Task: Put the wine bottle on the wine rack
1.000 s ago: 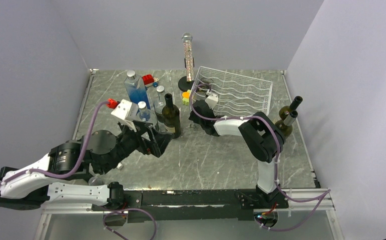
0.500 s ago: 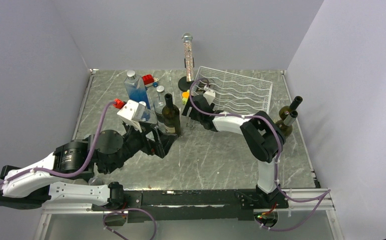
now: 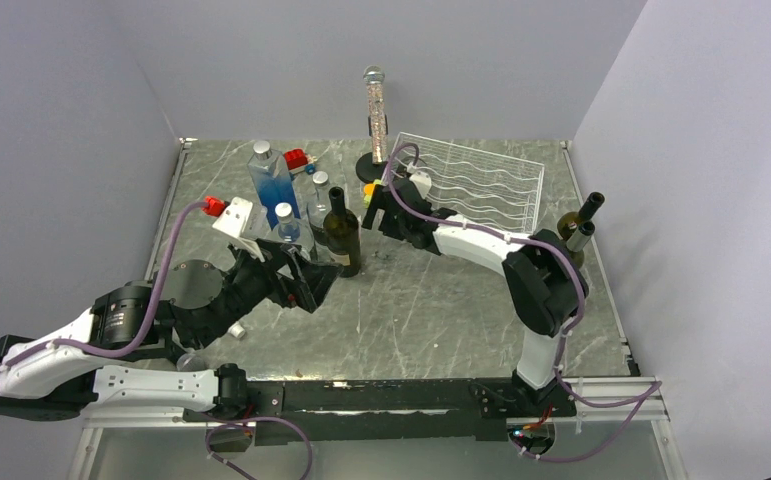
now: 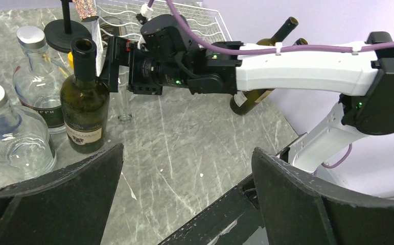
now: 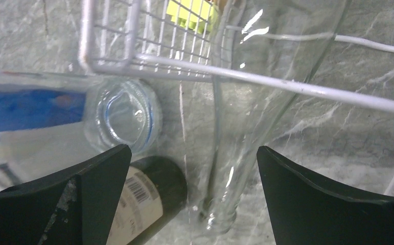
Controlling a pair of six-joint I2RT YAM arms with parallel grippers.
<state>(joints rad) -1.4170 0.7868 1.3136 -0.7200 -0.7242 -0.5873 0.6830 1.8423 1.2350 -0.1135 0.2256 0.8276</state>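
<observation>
"Top external view: where is the wine bottle (image 3: pixel 342 240)?"

"It is a dark green bottle standing upright on the grey marbled bench (image 3: pixel 431 300), left of the wine rack (image 3: pixel 481 185) and apart from it. It is not on the rack."

"What does the rack look like?"

"It is a white wire frame with rows of wavy wires. It lies toward the back right of the bench."

"And the arms?"

"The left gripper (image 3: pixel 313 283) sits high, just in front of the bottle. In the left wrist view its two dark fingers are spread wide with nothing between them. The bottle stands ahead of them with its mouth uncorked and a pale label on its belly. The right gripper (image 3: pixel 370 208) is just to the right of the bottle's neck. In the right wrist view its fingers are also wide apart and hold nothing."

"Anything else in that right wrist view?"

"A tall clear drinking glass stands upright on the bench beside the rack's corner."

"Other things?"

"A blue bottle (image 3: pixel 273 185) and some clear bottles stand left of the wine bottle. Two more dark bottles (image 3: pixel 573 240) are near the right wall."
</observation>
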